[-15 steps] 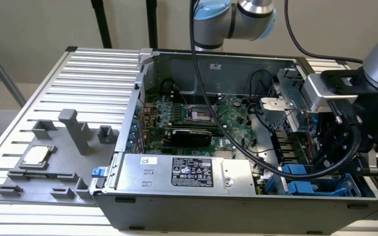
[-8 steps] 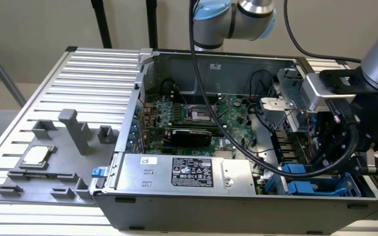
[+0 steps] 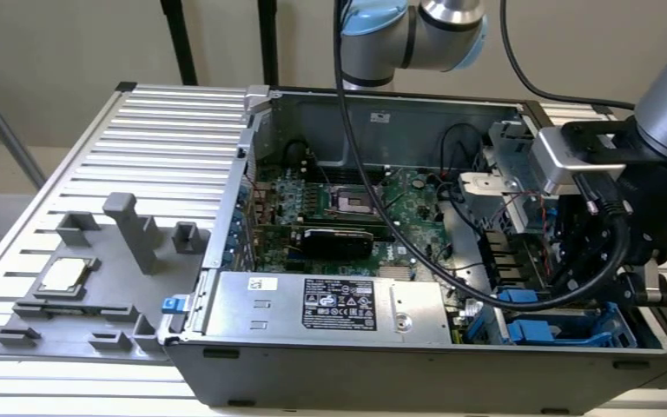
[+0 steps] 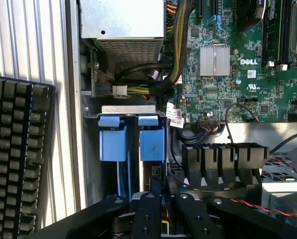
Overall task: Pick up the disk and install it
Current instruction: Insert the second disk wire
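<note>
The open computer case (image 3: pixel 346 347) stands on the ribbed metal surface (image 3: pixel 160 139) and holds a green motherboard (image 3: pixel 346 195), a big silver box with a black label (image 3: pixel 322 304) along its near wall, black cables (image 3: pixel 426 252), and blue drive carriers (image 3: pixel 554 326) in the bay at the exterior view's right end of the case. Beside the case, toward the exterior view's left, a grey fixture tray (image 3: pixel 79 304) carries a small square silver chip (image 3: pixel 62 274). The gripper (image 4: pixel 160 209) reaches down into the drive bay of the case, its black fingers (image 4: pixel 148 214) set narrow around the thin upright edge of the disk (image 4: pixel 152 149). The disk stands on edge in the bay, directly between the fingers, with a blue carrier tab at its end and a second blue carrier (image 4: pixel 112 142) just beside it. A black keyboard (image 4: pixel 14 159) lies outside the case wall.
</note>
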Controlling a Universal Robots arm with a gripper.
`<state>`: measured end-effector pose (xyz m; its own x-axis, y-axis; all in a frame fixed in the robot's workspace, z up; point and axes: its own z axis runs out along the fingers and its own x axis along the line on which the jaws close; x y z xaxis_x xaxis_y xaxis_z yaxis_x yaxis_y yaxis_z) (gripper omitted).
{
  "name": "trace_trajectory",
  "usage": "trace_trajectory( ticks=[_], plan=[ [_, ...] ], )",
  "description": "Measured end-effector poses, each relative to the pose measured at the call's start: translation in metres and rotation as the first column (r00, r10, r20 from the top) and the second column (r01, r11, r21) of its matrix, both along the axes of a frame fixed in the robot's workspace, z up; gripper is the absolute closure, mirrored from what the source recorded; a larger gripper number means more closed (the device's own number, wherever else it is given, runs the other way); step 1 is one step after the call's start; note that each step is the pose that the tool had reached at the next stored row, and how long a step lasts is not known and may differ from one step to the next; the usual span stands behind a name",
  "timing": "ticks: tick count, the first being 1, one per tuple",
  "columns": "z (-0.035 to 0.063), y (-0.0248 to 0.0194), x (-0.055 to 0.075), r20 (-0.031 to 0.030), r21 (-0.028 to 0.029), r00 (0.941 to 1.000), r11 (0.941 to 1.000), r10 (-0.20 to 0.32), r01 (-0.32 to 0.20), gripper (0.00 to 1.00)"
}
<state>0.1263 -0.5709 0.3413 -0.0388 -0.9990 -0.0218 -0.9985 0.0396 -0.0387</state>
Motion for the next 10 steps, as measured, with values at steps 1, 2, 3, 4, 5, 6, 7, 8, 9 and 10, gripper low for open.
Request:
trace_trajectory(
  ticks=[1,2,3,4,5,6,7,8,9,10],
  plan=[
    [0.0,-0.0001,0.0,0.0,-0.0001,1.0,1.0,0.0,0.0,0.83],
    [0.0,-0.0004,0.0,0.0,-0.0003,1.0,1.0,0.0,0.0,0.83],
    [0.0,-0.0007,0.0,0.0,-0.0003,1.0,1.0,0.0,0.0,0.83],
    [-0.0001,-0.0008,0.0003,0.0,-0.0001,1.0,1.0,0.0,0.0,0.83],
    [-0.0002,-0.0009,0.0004,-0.0001,0.0,1.0,1.0,0.0,0.0,0.83],
    [-0.0001,-0.0011,0.0006,0.0,-0.0001,1.0,1.0,0.0,0.0,0.83],
    [-0.0002,-0.0012,0.0006,0.0,0.0,1.0,1.0,0.0,0.0,0.83],
    [-0.0007,-0.0013,0.0007,0.0,-0.0001,1.0,1.0,0.0,0.0,0.83],
    [-0.0015,-0.0014,0.0007,0.0,-0.0001,1.0,1.0,0.0,0.0,0.83],
    [-0.0027,-0.0015,0.0007,0.0,-0.0004,1.0,1.0,0.0,0.0,0.83]
  ],
)
